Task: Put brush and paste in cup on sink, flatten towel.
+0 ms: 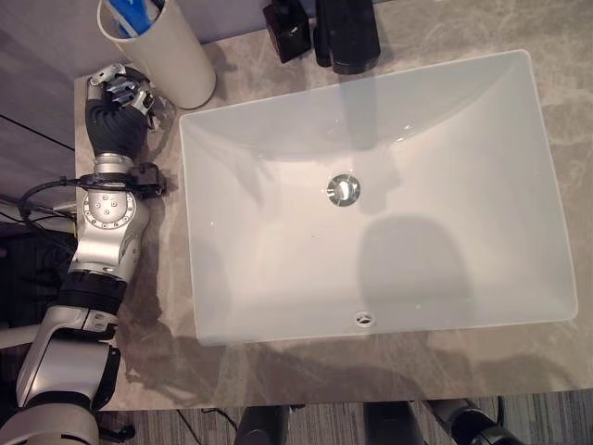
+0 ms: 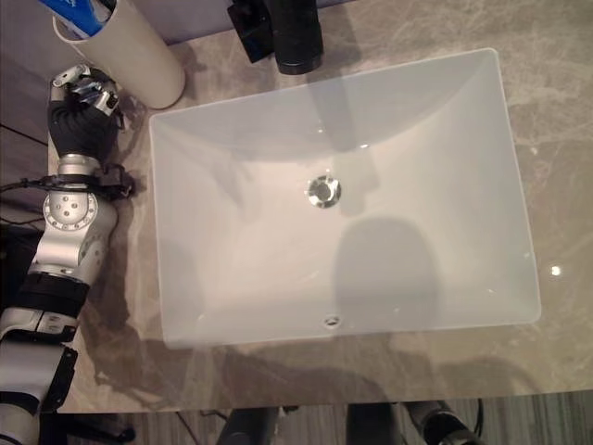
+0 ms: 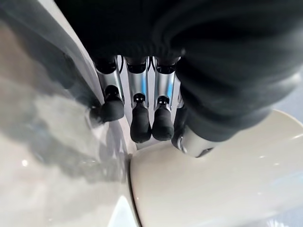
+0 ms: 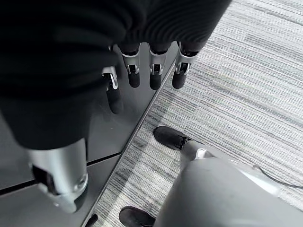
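A tall cream cup (image 1: pixel 176 60) stands at the back left corner of the counter, just left of the white sink (image 1: pixel 445 130). A blue and white item (image 1: pixel 132 13) sticks up inside the cup; I cannot tell whether it is brush or paste. My left hand (image 1: pixel 118 100) rests low on the counter right beside the cup's base, on its left. In the left wrist view its fingers (image 3: pixel 140 120) are curled nearly shut with nothing in them, close to the cup's wall (image 3: pixel 222 189). My right hand (image 4: pixel 142 71) hangs open below the counter, beside a dark cabinet front.
A black box (image 1: pixel 287 31) and a black bottle-like item (image 1: pixel 346 35) stand behind the sink. The drain (image 1: pixel 343 189) sits mid-basin. The grey marble counter (image 1: pixel 306 371) ends just left of my left arm, with striped carpet (image 4: pixel 246 85) below.
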Controlling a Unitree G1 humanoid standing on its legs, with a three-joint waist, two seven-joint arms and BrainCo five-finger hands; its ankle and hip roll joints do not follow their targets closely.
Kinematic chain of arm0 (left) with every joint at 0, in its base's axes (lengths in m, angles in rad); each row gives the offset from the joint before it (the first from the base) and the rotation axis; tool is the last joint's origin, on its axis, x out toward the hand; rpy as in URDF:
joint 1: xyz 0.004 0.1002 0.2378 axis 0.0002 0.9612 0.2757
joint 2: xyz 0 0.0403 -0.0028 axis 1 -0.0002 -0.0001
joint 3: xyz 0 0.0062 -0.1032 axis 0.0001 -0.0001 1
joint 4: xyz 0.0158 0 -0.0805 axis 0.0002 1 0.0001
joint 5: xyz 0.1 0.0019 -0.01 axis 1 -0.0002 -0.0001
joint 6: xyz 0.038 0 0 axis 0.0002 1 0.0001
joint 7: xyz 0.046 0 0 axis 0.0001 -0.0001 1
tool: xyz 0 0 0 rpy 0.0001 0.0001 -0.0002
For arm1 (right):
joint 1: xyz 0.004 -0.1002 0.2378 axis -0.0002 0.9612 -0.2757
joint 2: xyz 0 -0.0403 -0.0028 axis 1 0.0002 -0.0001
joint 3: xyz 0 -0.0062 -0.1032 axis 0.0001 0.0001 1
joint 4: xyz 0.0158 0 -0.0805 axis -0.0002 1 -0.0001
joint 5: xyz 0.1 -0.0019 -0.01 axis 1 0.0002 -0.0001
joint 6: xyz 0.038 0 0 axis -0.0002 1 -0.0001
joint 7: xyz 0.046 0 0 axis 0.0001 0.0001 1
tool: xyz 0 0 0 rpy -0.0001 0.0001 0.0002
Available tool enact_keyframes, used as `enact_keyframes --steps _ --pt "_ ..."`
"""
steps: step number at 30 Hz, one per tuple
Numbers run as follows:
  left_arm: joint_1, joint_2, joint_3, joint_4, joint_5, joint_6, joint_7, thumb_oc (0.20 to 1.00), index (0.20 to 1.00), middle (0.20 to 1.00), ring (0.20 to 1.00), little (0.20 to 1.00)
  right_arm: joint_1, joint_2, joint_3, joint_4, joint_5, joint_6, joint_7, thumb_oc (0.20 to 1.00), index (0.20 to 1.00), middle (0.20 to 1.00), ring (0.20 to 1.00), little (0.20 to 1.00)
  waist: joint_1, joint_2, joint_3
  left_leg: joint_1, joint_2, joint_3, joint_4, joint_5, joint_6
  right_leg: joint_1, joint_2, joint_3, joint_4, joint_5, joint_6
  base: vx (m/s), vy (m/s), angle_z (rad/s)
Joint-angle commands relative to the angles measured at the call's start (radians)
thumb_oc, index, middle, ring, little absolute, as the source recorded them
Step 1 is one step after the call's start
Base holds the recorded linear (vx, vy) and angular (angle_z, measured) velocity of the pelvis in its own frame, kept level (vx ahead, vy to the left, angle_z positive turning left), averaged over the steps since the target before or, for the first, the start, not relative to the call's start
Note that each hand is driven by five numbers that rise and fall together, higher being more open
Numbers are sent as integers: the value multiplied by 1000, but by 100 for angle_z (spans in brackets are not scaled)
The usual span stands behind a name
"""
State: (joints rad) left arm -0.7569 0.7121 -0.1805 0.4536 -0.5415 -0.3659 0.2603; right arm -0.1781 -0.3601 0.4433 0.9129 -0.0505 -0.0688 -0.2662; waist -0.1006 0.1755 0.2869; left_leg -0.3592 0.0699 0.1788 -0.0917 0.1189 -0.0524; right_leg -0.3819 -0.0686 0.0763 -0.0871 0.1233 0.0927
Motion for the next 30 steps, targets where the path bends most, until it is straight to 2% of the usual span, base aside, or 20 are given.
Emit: enact_keyframes --steps 1,12,30 --pt "-20 -1 -53 94 23 4 18 200 200 200 200 200 -117 12 5 -58 15 -83 -52 1000 1000 1000 1000 1000 -27 -9 3 40 27 -54 4 17 -62 117 -8 14 57 -92 38 0 0 0" --pt "23 -5 -40 89 21 1 11 200 200 200 200 200 -115 17 4 -54 15 -85 -56 1000 1000 1000 1000 1000 -24 -4 4 45 26 -49 4 11 -64 116 -7 14 62 -95 37 0 0 0" --pt "-94 -81 -141 101 59 6 20 200 200 200 200 200 -108 18 22 -46 17 -88 -58 1000 1000 1000 1000 1000 -55 -14 18 46 46 -31 4 18 -68 85 14 41 91 -96 32 -3 -3 -3"
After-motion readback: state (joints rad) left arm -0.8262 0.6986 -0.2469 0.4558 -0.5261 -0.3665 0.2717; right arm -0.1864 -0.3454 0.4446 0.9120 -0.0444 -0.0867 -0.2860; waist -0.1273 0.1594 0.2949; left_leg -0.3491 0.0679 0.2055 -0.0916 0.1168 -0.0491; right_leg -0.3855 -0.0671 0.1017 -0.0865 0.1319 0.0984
